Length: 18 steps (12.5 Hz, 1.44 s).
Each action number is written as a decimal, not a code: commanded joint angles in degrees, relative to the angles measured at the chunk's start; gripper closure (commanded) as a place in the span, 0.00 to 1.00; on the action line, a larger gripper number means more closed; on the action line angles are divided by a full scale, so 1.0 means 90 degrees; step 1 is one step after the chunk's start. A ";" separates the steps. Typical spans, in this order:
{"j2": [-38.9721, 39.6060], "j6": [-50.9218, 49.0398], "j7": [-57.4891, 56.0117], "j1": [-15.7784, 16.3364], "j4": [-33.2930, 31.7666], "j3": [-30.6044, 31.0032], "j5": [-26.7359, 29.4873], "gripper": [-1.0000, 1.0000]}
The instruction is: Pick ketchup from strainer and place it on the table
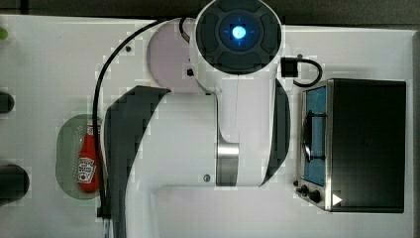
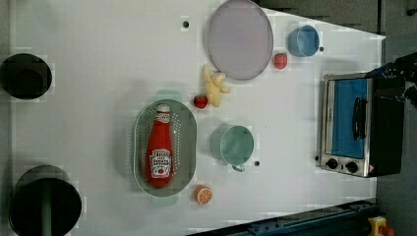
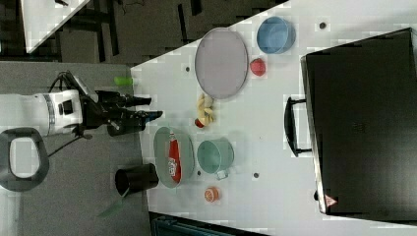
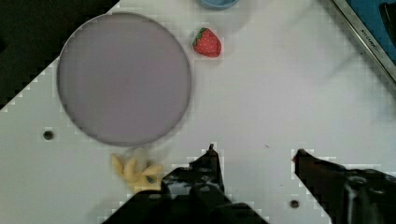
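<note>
Red ketchup (image 2: 160,147) lying lengthwise in strainer (image 2: 187,142), cap toward plate (image 2: 239,39)

The top view looks straight down over the arm onto the bench (image 1: 59,64). The left view hangs high over the bench, sharing the toaster oven (image 2: 351,128) with the right view, which stands farther off. The wrist view looks down close beside the plate (image 4: 123,77).

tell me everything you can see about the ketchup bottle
The ketchup bottle is a red squeeze bottle, plastic by its look, with a white cap and a white label. It lies on its side along the length of the light green strainer, resting on the perforated bottom, cap toward the left view's top. Nothing else touches it.
</note>
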 commanded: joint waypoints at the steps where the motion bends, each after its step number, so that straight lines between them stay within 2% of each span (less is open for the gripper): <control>1: -0.1865 -0.0162 -0.0226 -0.0824 -0.1783 0.0293 0.0205 0.21; 3: -0.1842 -0.0098 -0.0228 -0.0797 -0.1784 0.0371 0.0216 0.00; 7: -0.1594 0.0309 -0.0229 -0.0592 -0.1782 0.1157 0.0222 0.00; 13: -0.0995 0.1191 -0.0228 -0.0499 -0.1784 0.3204 0.0211 0.00; 18: -0.0222 0.2226 -0.0223 -0.0476 -0.1831 0.4457 0.0200 0.00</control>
